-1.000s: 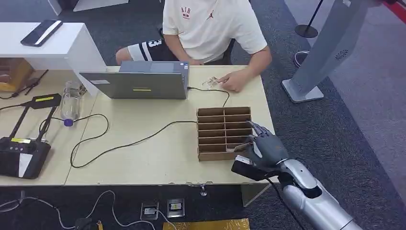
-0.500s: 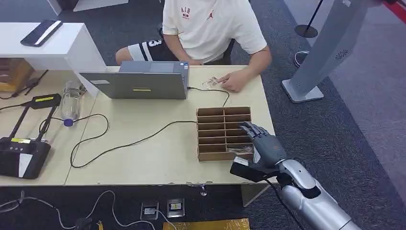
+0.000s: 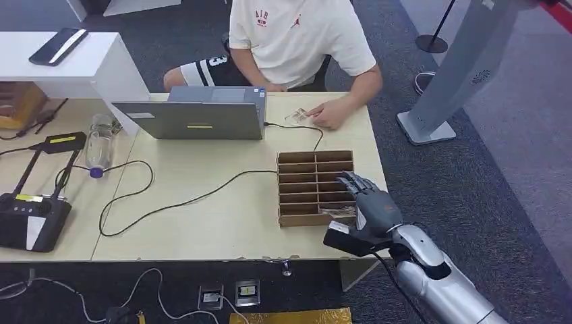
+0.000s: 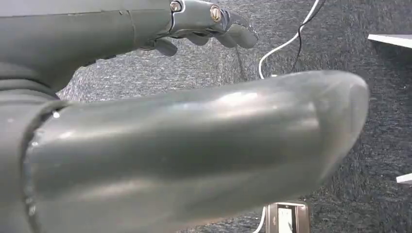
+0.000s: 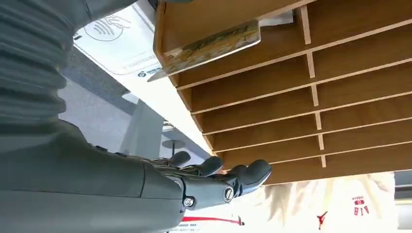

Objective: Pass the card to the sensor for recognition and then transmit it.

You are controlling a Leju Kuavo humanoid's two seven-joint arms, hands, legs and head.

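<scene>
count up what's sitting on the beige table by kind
Grey laptop: 1
Brown wooden slotted card organizer: 1
Patterned card lying in the organizer's nearest slot: 1
Clear plastic bottle lying on its side: 1
Black remote controller with two antennas: 1
Small item under the person's hand, too small to identify: 1
Total: 6

The robot's right hand hovers at the organizer.

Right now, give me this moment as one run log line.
right hand: open, over rack's near right corner | card: in rack slot, not held | left hand: holds nothing
</scene>
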